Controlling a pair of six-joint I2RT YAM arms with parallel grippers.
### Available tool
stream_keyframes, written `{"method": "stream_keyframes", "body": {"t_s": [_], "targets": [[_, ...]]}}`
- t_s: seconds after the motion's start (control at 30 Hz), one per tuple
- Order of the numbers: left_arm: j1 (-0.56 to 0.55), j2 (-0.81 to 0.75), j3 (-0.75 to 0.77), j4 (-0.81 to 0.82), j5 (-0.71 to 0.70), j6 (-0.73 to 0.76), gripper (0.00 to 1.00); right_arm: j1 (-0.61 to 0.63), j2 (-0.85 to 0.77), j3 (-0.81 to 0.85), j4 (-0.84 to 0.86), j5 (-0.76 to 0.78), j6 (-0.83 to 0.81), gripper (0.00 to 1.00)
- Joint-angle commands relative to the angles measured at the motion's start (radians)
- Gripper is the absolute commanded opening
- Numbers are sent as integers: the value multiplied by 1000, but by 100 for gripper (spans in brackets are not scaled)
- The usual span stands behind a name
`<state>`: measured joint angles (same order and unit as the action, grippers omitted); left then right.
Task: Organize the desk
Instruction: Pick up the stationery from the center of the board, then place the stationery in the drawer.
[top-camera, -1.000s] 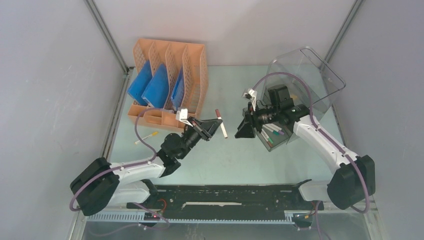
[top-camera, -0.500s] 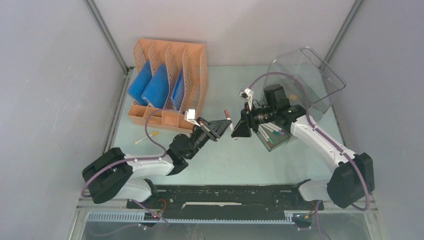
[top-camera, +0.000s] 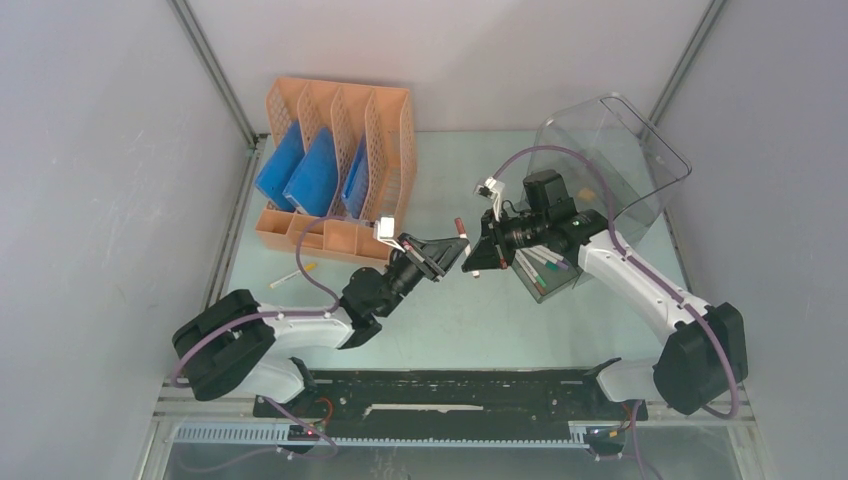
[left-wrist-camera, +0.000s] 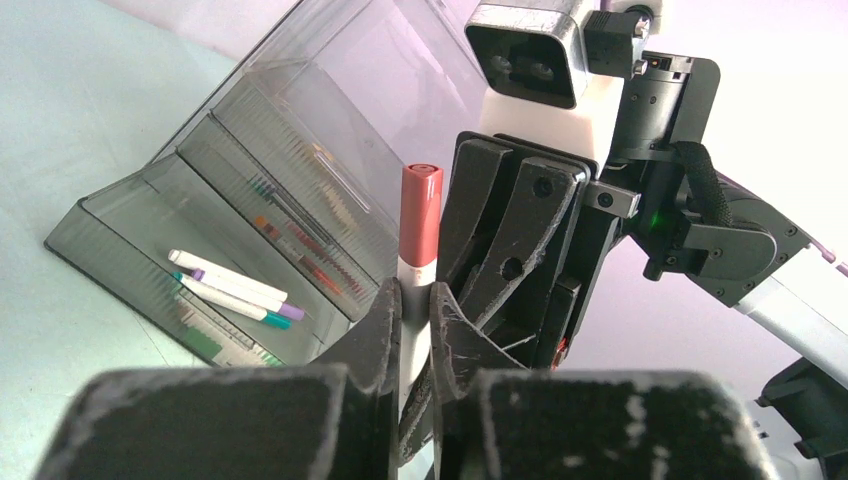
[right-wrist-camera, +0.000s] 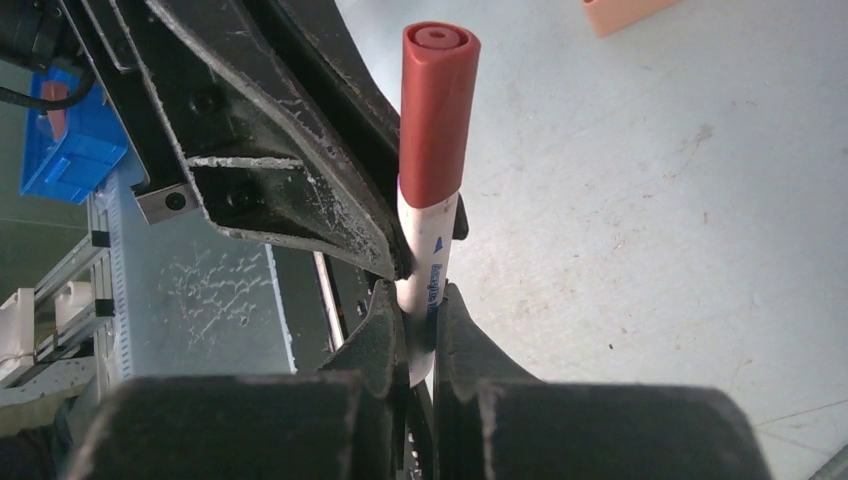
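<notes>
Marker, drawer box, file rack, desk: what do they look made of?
Marker: plastic, looks like; smooth white barrel, satin red cap.
Drawer box: clear smoky plastic; pens visible through it.
File rack: orange moulded plastic, perforated walls.
Desk: matte pale green; laminate or paint, unclear.
</notes>
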<state>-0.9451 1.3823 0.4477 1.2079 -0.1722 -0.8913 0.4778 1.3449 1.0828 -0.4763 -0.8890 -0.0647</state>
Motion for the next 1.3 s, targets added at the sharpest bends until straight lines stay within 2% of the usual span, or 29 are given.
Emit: {"method": "stream_keyframes", "body": {"t_s": [0.0, 0.07, 0.1, 0.13, 0.27, 0.53, 0.67, 0.93, 1.27], "targets": [[-8, -11, 25, 33, 9, 10, 19, 4, -3, 9, 19, 14, -27, 0], [-6, -32, 15, 24, 6, 31, 34, 4, -8, 9, 12, 30, -43, 0], [-6, -46, 10, 10, 0, 41, 45, 4, -13, 9, 7, 40, -55, 0], [-6, -63, 4, 0, -4, 57, 51, 3, -18, 11, -4, 48, -72, 0], [-7, -160, -15, -108, -19, 163, 68, 1, -35, 33, -64, 89, -159, 0], [1, -417, -33, -463, -77, 409, 99, -10, -93, 48, -196, 174, -389, 0], [25, -521, -52, -590, -109, 462, 100, -16, -107, 49, -232, 254, -471, 0], [63, -645, -82, -773, -182, 492, 100, -31, -59, 48, -242, 511, -507, 0], [88, -734, -136, -829, -251, 485, 100, -74, 52, 49, -233, 711, -496, 2]]}}
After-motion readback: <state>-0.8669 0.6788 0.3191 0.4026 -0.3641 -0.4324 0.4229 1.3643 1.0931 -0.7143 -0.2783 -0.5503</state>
